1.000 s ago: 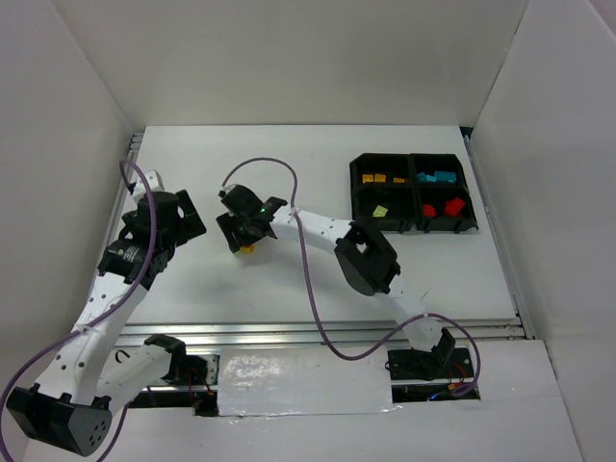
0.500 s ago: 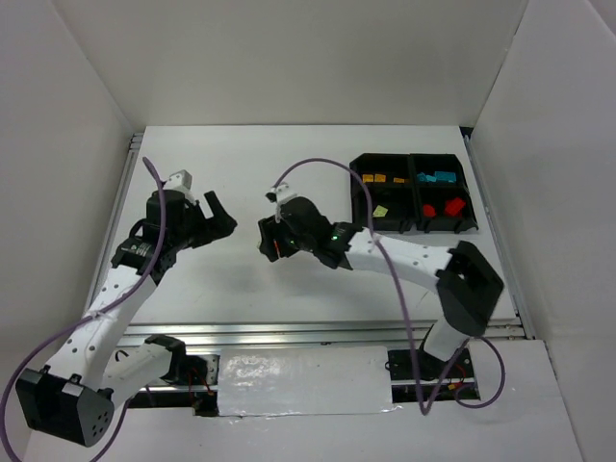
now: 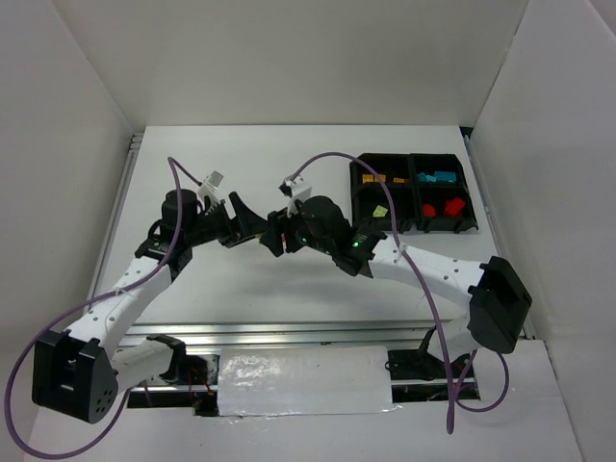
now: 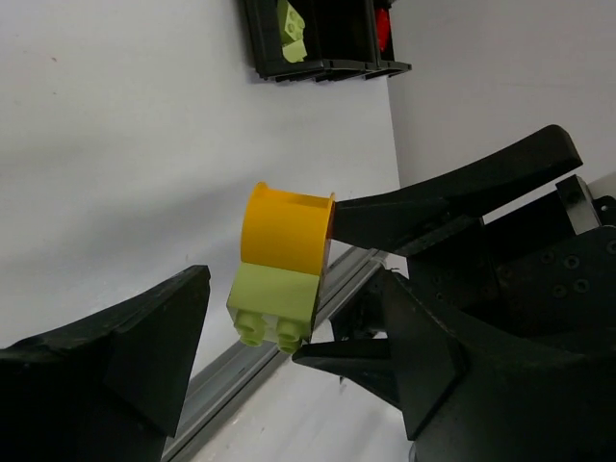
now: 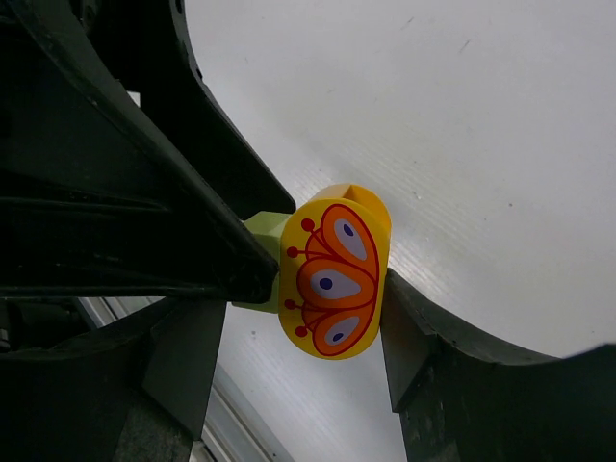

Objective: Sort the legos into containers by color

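Right end effector (image 3: 277, 234) pinches an orange piece (image 4: 286, 231) clipped to a green brick (image 4: 274, 306), held above mid-counter and well left of the tray (image 3: 385, 228). Left end effector (image 3: 248, 219) stands spread either side of the green brick. Both bricks look light, stiff and slick, so squeeze the green brick's flat sides; a second ago the arms stood apart, with the right one low at the counter.

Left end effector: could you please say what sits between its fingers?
An orange brick joined to a green brick, held by the right end effector; left wrist view.
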Motion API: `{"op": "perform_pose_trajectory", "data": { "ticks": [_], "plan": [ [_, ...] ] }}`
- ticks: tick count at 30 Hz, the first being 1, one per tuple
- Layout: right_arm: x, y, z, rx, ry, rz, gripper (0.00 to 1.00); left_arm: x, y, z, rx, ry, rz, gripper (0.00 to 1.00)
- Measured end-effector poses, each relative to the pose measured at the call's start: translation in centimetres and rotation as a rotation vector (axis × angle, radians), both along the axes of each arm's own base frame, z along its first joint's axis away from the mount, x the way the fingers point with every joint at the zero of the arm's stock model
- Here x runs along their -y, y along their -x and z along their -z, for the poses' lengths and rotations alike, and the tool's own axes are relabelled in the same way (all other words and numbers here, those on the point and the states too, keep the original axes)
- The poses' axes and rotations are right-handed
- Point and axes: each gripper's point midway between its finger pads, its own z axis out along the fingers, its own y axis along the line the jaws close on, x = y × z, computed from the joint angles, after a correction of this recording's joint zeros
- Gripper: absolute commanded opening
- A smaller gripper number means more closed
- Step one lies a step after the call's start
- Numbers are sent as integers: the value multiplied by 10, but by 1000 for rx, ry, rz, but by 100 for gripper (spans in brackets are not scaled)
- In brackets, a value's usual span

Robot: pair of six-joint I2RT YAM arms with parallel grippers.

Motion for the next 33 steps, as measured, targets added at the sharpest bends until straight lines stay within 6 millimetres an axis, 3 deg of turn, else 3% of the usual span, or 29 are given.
{"op": "perform_pose_trajectory", "data": {
  "ticks": [2, 5, 7, 8, 12, 13, 15, 16, 18, 24, 30, 33],
  "plan": [
    [-1, 1, 0, -3, -1, -8, 0, 5, 3, 0, -2, 24, 19, 79],
    [-2, 4, 1, -9, -3, -22, 0, 7, 5, 4, -8, 49, 30, 63],
    [-4, 6, 1, -15, -6, -33, 0, 8, 7, 6, -15, 60, 36, 44],
    [-4, 7, 0, -18, -9, -34, 0, 7, 7, 10, -16, 51, 32, 29],
    [-4, 9, 0, -38, -17, -42, 0, 9, 7, 10, -1, 65, 48, 0],
    [-4, 9, 1, -42, -19, -41, 0, 10, 7, 10, 4, 68, 52, 0],
    [-4, 9, 1, -49, -22, -40, 15, 11, 6, 10, 15, 73, 59, 0],
    [-3, 9, 1, -53, -22, -42, 38, 11, 7, 10, 19, 74, 63, 0],
    [-4, 9, -1, -59, -26, -51, 99, 11, 7, 9, 28, 74, 67, 0],
    [-1, 16, -13, -133, -115, -173, 100, 16, 15, -2, 95, 50, 140, 0],
    [60, 2, -44, -186, -262, -268, 100, 24, 31, -23, 209, 55, 260, 0],
    [73, 15, -60, -188, -290, -343, 100, 27, 40, -29, 251, 64, 316, 0]
  ]
}}
